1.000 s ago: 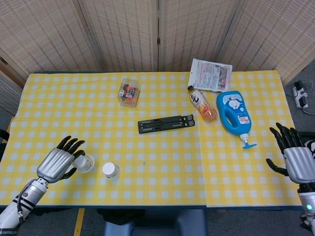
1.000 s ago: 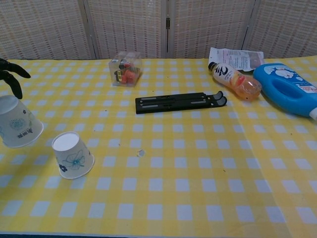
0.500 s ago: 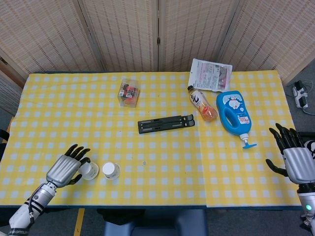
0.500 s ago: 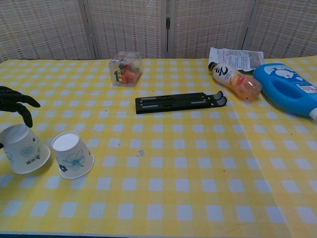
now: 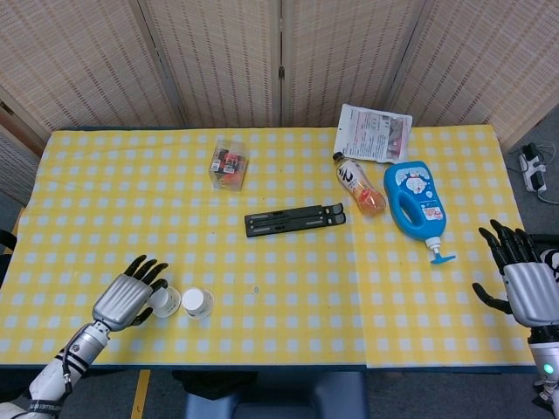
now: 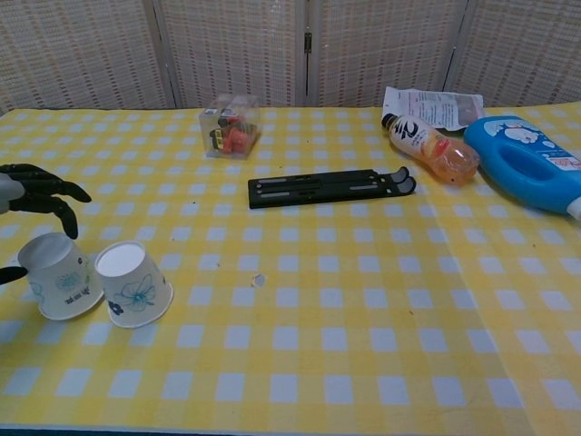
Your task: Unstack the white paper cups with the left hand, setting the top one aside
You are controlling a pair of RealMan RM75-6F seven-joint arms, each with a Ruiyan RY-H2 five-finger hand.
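Near the tabletop's (image 5: pixel 279 262) front-left corner, the left hand (image 5: pixel 127 299) loosely cradles a tilted paper cup (image 6: pixel 60 276) beside its twin (image 6: pixel 133 283); thin, light, crushable walls suit a gentle mid-wall grip.

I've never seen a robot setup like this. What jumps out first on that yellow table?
Near the front left edge, a metal-and-black left hand holds a white paper cup upside down, right beside a second upturned cup with a blue flower print. On the far right side lies a big blue detergent bottle, next to an orange drink bottle. The right hand waits open off the table's right edge.
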